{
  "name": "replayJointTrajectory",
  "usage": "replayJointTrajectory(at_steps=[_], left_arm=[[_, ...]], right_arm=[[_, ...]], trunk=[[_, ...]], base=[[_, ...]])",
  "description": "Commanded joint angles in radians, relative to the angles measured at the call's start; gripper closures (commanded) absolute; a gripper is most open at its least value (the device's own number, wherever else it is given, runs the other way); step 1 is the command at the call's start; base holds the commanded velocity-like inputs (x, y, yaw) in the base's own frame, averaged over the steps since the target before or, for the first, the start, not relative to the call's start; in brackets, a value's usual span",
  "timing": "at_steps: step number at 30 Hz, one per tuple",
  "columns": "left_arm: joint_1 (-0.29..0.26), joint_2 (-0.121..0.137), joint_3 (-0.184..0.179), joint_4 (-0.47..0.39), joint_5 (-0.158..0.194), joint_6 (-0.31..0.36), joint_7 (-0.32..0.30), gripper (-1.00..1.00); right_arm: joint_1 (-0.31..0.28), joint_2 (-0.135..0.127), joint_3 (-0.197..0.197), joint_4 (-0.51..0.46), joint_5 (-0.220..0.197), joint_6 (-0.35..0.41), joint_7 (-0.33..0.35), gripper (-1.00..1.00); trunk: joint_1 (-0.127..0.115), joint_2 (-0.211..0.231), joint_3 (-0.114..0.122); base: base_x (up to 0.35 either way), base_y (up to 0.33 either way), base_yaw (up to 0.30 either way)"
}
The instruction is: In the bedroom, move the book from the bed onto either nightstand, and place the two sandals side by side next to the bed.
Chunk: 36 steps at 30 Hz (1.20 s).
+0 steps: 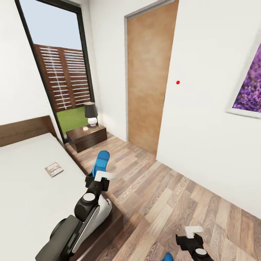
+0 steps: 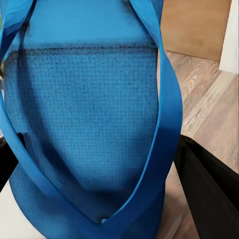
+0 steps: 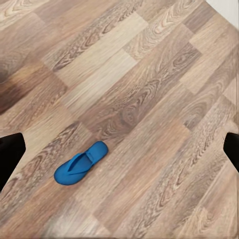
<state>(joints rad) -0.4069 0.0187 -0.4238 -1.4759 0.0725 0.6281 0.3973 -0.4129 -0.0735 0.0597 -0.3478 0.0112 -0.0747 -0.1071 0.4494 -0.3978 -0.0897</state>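
Left gripper [image 1: 97, 176] apparently around sandal [image 1: 101, 160]

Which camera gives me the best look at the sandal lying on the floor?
The right wrist view: the whole floor sandal lies flat on the wood planks. The head view catches just its blue tip at the bottom edge.

We're seeing the book [image 1: 54, 169] lying flat on the bed [image 1: 25, 188], near its floor-side edge. One blue sandal [image 1: 100, 162] is sticking up over the bed's edge, held in the left gripper [image 1: 97, 178]. Other sandal [image 3: 80, 163] is lying flat on the wood floor [image 3: 149, 99], straps up. Nightstand [image 1: 87, 137] is sitting by the headboard.
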Motion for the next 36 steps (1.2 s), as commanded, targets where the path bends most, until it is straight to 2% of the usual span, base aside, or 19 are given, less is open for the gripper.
replayJointTrajectory(at_steps=[1,36], left_arm=[[-0.001,0.001,-0.003,-0.001,0.007,0.004,0.009,1.00],[0.000,0.001,-0.004,0.000,0.007,0.004,0.009,1.00]], right_arm=[[-0.001,0.000,0.006,0.001,0.001,-0.002,-0.006,-1.00],[-0.001,0.000,0.006,0.008,0.001,-0.002,-0.006,-1.00]], trunk=[[0.001,-0.002,-0.002],[0.001,-0.002,-0.002]], base=[[0.000,0.133,-0.291],[0.000,0.057,-0.291]])
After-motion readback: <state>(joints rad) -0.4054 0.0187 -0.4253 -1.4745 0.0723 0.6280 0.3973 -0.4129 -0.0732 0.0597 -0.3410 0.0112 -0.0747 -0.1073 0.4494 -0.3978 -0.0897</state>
